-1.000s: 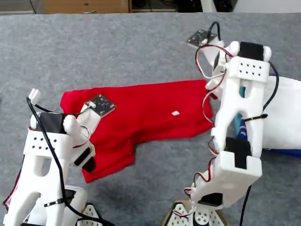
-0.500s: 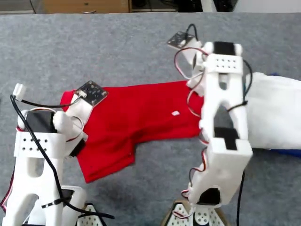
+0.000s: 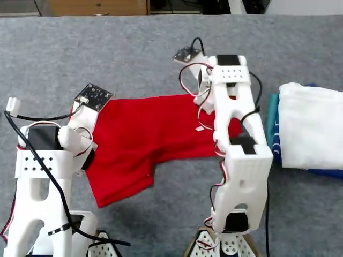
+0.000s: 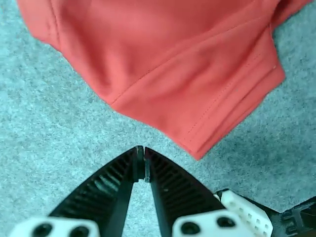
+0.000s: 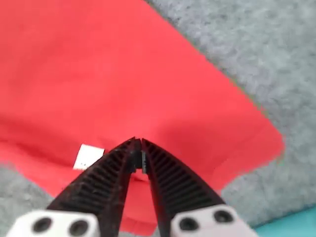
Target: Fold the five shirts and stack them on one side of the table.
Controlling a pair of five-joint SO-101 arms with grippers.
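Note:
A red shirt (image 3: 144, 134) lies spread on the grey table, one sleeve pointing to the front edge. My left arm (image 3: 43, 155) stands at the shirt's left edge. In the left wrist view my left gripper (image 4: 140, 165) is shut and empty over bare table, just short of the red shirt's hem corner (image 4: 197, 148). My right arm (image 3: 236, 107) reaches over the shirt's right part. There my right gripper (image 5: 138, 159) is shut, its tips above the red shirt (image 5: 123, 84) beside a small white tag (image 5: 89, 157).
A folded stack sits at the table's right side, with a white shirt (image 3: 311, 128) on top of blue (image 3: 321, 172) and teal (image 3: 272, 115) layers. Grey table (image 3: 80, 59) lies open behind the red shirt. A wooden cabinet stands past the far edge.
My right arm has swung left, off the folded stack and over the red shirt. My left arm has shifted left and farther back along the shirt's edge. The shirt has stayed put.

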